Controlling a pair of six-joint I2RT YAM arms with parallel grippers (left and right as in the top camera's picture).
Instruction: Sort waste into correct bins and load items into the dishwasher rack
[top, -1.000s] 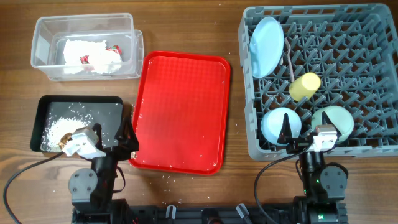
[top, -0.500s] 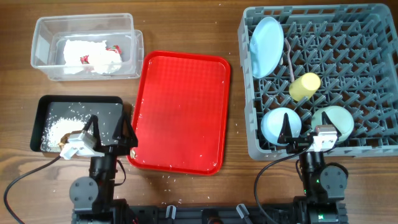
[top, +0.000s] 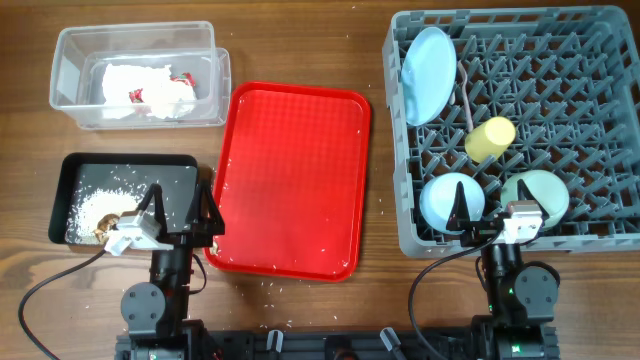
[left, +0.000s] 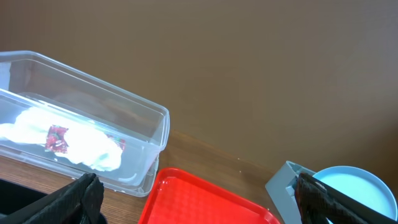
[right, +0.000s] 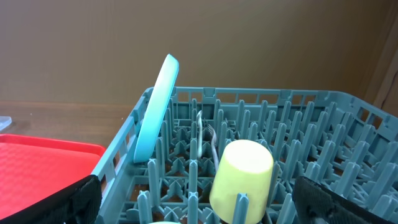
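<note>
Overhead view: both arms are held high at the near edge of the table, and neither is carrying anything.
Left gripper: the left gripper has its jaws spread wide and empty. It sits over the near right corner of the black tray, just beside the red serving tray.
Right gripper: the right gripper is also wide open and empty, at the front wall of the dishwasher rack.
Waste: the napkins and the red scrap lie in the clear tub. The rice crumbs and a brown scrap lie in the black tray.
Items: the plate stands on edge between the pegs and the cup stands upside down, tilted. The light blue bowl and the mint bowl sit in the front row. A thin pale handle beside the plate may be cutlery, but it is too small to tell.
Step in hand: sorting and loading look complete, so this reads as a final check.
Leftovers: a few white specks dot the table, and more lie on the red serving tray. They are probably too fine for these fingers.
Doing it well: keep each arm high through any sideways swing. That way the left fingers miss the tray rims and the right fingers clear the rack wall and the bowl behind it.
Risk: a low sideways sweep could tip the black tray and scatter crumbs.
</note>
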